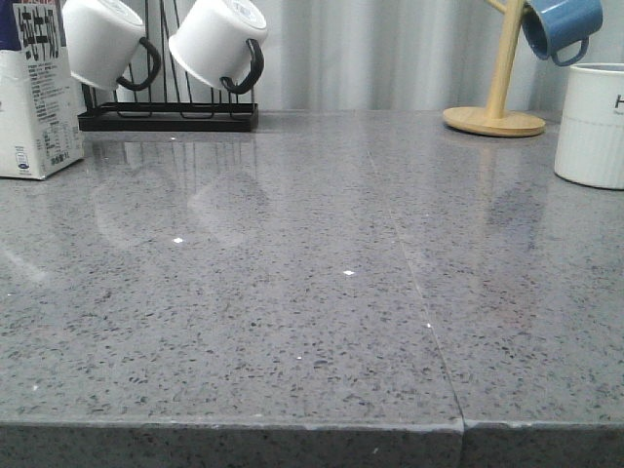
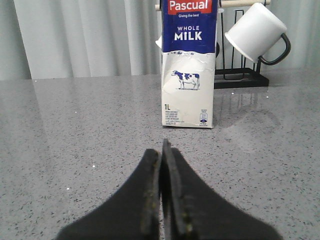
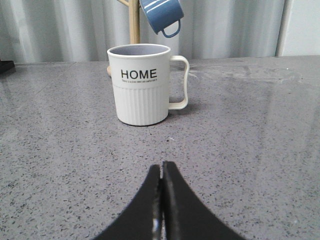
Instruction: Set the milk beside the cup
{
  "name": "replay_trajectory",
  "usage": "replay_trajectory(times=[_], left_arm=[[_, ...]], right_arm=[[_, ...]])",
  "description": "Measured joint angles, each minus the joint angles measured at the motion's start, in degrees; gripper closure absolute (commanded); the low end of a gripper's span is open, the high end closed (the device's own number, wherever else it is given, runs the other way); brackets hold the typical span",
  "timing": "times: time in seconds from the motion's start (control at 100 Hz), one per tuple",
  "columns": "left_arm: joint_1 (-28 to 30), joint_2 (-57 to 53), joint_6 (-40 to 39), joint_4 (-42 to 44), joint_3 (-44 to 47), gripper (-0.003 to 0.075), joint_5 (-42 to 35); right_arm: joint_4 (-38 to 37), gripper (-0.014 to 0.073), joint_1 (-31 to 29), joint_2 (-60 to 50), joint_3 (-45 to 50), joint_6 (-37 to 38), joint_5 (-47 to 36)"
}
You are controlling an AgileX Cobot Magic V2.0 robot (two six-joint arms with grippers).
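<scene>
Milk (image 1: pixel 37 93) stands upright at far left of grey speckled countertop (image 1: pixel 292 292), beside black rack (image 1: pixel 168 115) hung with white mugs (image 1: pixel 216 41); cup (image 1: pixel 591 125) sits at far right edge, well apart from milk, near wooden mug tree (image 1: pixel 502 83) carrying blue mug (image 1: pixel 558 27); left gripper (image 2: pixel 162 165) faces milk, jaws pressed together, holding nothing; right gripper (image 3: pixel 161 182) faces cup, jaws likewise closed, empty.

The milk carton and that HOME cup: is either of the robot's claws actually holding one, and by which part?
Neither. Both the left gripper and right gripper are shut on nothing, short of the milk and the cup.
</scene>
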Motion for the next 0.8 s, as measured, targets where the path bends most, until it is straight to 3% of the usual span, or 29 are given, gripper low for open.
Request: replay_trajectory(times=[0.42, 0.8], left_arm=[[0.0, 0.0, 0.0, 0.0, 0.0, 0.0741, 0.0], [0.0, 0.0, 0.0, 0.0, 0.0, 0.0741, 0.0]], right_arm=[[0.0, 0.0660, 0.0, 0.0, -0.7, 0.0, 0.9], [0.0, 0.0659, 0.0, 6.2, -19.6, 0.0, 22.7]])
